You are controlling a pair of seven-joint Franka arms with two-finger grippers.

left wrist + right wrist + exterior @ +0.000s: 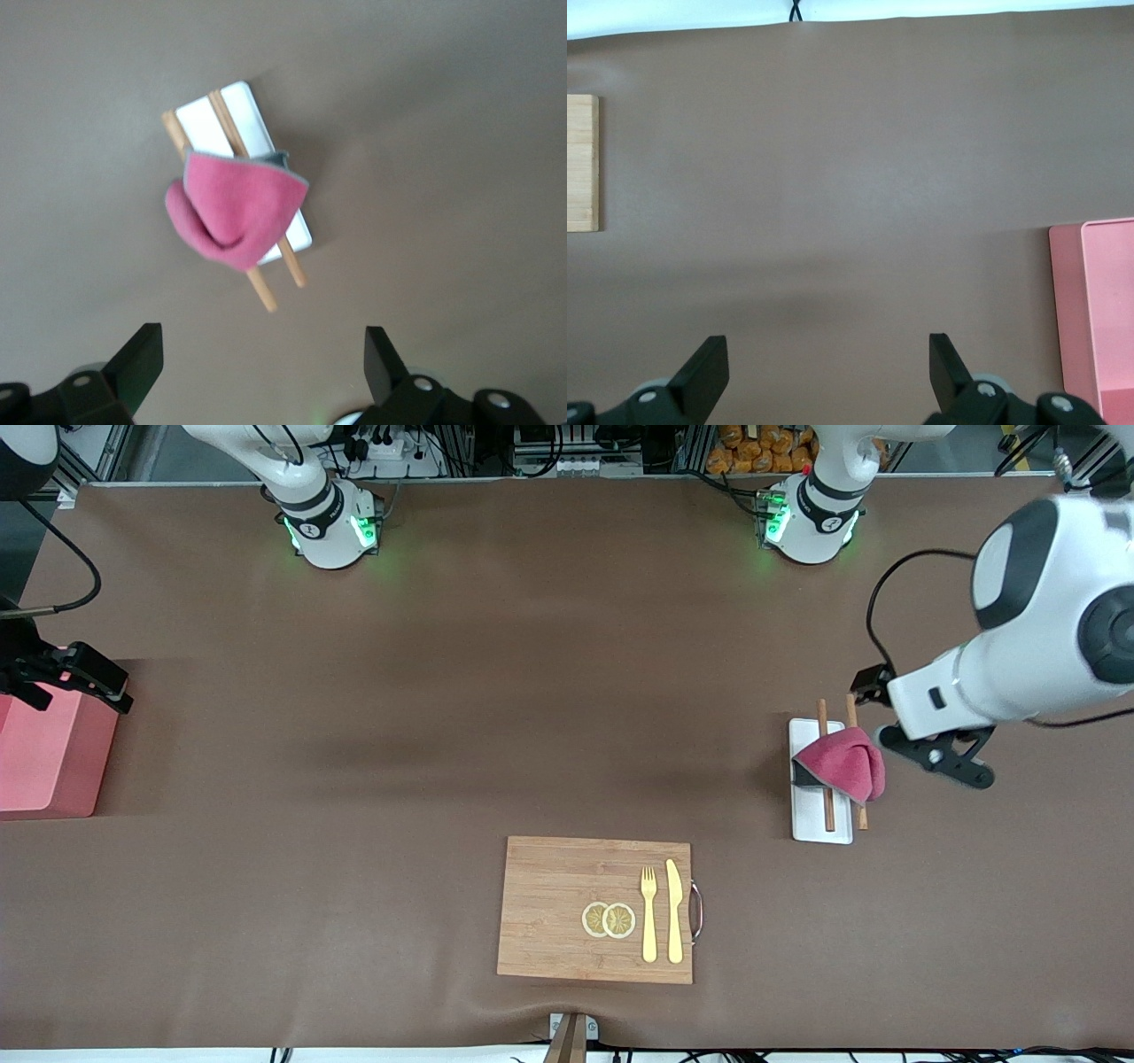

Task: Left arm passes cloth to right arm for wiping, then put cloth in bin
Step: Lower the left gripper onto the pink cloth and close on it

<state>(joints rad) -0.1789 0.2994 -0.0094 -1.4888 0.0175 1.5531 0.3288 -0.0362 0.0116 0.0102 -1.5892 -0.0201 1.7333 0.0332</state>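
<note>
While the cloth lies draped over chopsticks on the white tray, left gripper hovers above, released; right gripper waits released beside the bin.

Brown matte table surface carrying: a salmon-pink rectangular plastic bin at the right arm's end, partly beneath the right arm's open jaws; a small white rectangular tray toward the left arm's end, just beside the left arm's open jaws; and a rectangular wooden cutting board, well apart from both jaws, nearest the front camera.
</note>
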